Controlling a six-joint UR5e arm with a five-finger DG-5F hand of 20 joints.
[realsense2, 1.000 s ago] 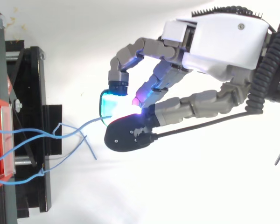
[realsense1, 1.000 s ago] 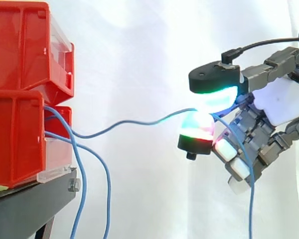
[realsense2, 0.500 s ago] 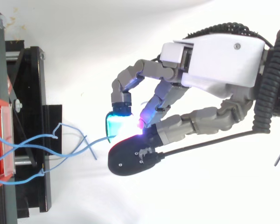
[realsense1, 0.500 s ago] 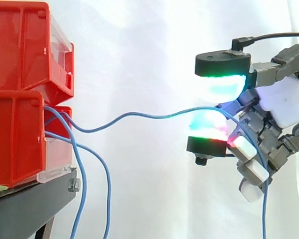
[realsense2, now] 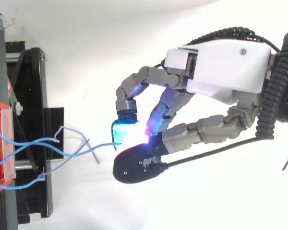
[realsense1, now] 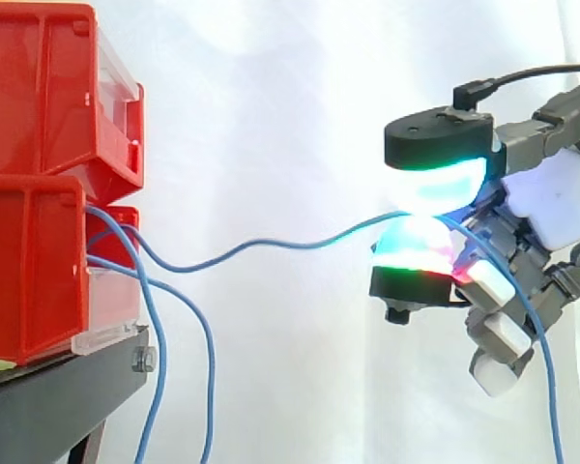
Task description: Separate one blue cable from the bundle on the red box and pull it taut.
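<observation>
Now the hand [realsense2: 221, 62] is pinching one thin blue cable [realsense1: 271, 244] between thick glowing pads [realsense1: 435, 182].
Right of the glossy red bins [realsense1: 29, 261], the cable is sagging in a shallow curve; other blue strands [realsense1: 212, 387] are hanging beside the black stand [realsense1: 68, 391].

Hand [realsense2: 221, 62] reaches in from the right edge in the top view, wrist level, fingers curled toward the left. Two pads [realsense1: 435, 179] are pressed together, one above the other. The upper glows cyan-green, the lower cyan over red and green. The blue cable [realsense1: 271, 244] is pinched between them. The other fingers [realsense1: 507, 336] are bent downward below the pinch, tips white.
</observation>
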